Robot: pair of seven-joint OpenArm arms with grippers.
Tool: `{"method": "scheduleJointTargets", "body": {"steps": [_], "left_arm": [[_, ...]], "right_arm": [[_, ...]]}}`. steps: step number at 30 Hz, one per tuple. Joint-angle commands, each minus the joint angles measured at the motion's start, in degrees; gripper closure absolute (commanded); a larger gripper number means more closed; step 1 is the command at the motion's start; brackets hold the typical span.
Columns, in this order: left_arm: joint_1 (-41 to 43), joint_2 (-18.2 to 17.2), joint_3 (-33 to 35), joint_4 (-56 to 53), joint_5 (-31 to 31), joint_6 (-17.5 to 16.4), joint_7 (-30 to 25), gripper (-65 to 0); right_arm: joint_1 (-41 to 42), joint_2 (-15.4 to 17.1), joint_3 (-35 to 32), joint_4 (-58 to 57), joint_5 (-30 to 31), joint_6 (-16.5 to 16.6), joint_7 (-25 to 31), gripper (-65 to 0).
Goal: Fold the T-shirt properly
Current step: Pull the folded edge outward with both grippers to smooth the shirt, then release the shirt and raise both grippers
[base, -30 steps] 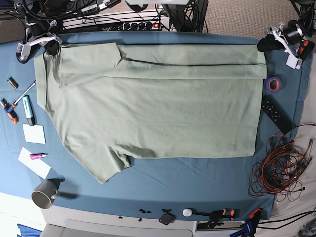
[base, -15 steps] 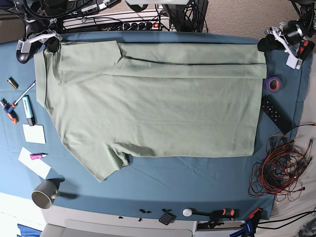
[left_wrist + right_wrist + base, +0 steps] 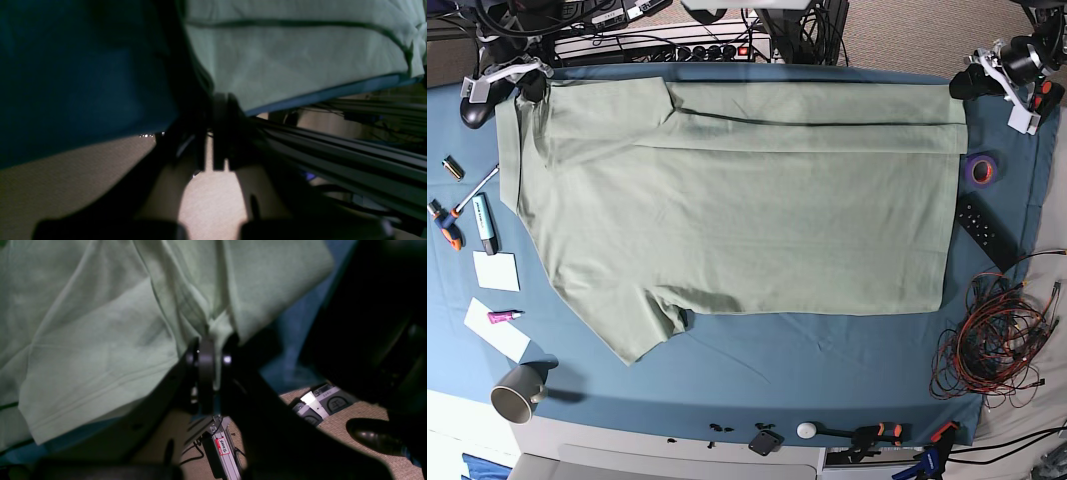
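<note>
The pale sage-green T-shirt [image 3: 747, 220] lies spread flat on the teal table cloth [image 3: 827, 360], with a long strip folded over along its far edge and one sleeve pointing to the near left. My right gripper [image 3: 530, 90] sits at the far left corner, shut on a bunched fold of the T-shirt [image 3: 83, 323]; the wrist view shows the cloth pinched in my right gripper [image 3: 210, 346]. My left gripper [image 3: 957, 88] is at the far right corner. There my left gripper [image 3: 218, 100] is shut on the corner of the T-shirt [image 3: 300, 56].
A purple tape roll [image 3: 980, 169], a black remote [image 3: 983, 232] and a tangle of red cables [image 3: 992, 340] lie to the right of the shirt. On the left are a marker [image 3: 484, 222], paper slips [image 3: 495, 270] and a grey mug [image 3: 519, 392].
Both grippers have moved toward the table's far edge, drawing the shirt's far edge with them. The whole shirt has slid slightly farther back.
</note>
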Motion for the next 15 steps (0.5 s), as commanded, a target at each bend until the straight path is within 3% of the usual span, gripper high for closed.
{"method": "scheduleJointTargets", "body": {"steps": [1, 14, 15], "left_arm": [[0.83, -0.92, -0.22, 0.13, 2.54, 0.63, 1.97, 0.0], [0.66, -0.92, -0.22, 0.13, 2.54, 0.61, 1.2, 0.0], [0.66, -0.92, -0.22, 0.13, 2.54, 0.61, 1.05, -6.0]], "right_arm": [[-1.53, 0.46, 0.26, -0.02, -2.84, -1.05, -2.84, 0.0], [-2.47, 0.44, 0.26, -0.02, -3.06, -0.98, -1.97, 0.0], [-2.47, 0.44, 0.26, -0.02, -3.06, -0.79, -1.88, 0.0]]}}
